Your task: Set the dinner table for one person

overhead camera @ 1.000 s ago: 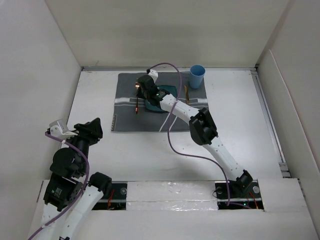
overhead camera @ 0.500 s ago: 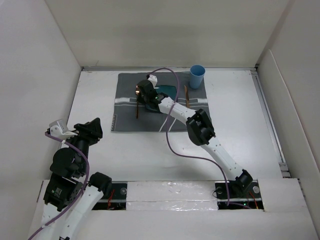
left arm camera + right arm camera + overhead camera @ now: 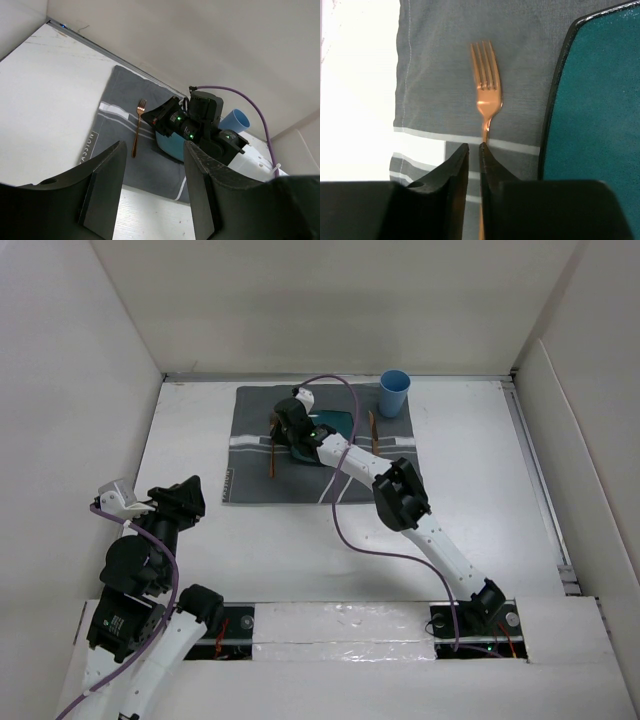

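1. Between white walls, the bench (image 3: 300, 540) lies flat under both arms, with a grey mat (image 3: 250, 420) at its far middle.
2. On the mat a copper fork (image 3: 486, 95) lies flat, tines far, just left of a teal plate (image 3: 595, 125). A blue cup (image 3: 394, 392) stands at the mat's far right corner.
3. Right fingers (image 3: 456, 165) hang over the fork's handle, a slit apart. They do not pinch it.
4. Left fingers (image 3: 105, 170) are part open around nothing, near left, well apart from the mat.
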`<action>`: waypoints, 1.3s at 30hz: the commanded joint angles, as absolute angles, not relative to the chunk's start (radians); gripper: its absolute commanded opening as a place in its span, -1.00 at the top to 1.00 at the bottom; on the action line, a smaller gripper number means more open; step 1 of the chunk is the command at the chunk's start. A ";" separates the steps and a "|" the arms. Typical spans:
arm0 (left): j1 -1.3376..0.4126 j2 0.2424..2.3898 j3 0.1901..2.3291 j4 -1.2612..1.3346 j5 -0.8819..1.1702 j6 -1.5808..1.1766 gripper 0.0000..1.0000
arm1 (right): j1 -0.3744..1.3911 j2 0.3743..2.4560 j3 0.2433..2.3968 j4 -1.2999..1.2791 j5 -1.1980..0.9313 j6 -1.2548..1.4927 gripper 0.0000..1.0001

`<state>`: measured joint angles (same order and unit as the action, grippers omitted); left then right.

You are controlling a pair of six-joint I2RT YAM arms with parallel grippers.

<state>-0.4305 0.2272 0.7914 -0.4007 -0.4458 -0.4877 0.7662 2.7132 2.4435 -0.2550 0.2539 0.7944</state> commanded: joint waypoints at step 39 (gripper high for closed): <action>-0.433 0.250 0.761 -0.348 -0.460 -0.440 -0.20 | 0.951 0.735 0.700 0.229 0.558 0.268 -1.00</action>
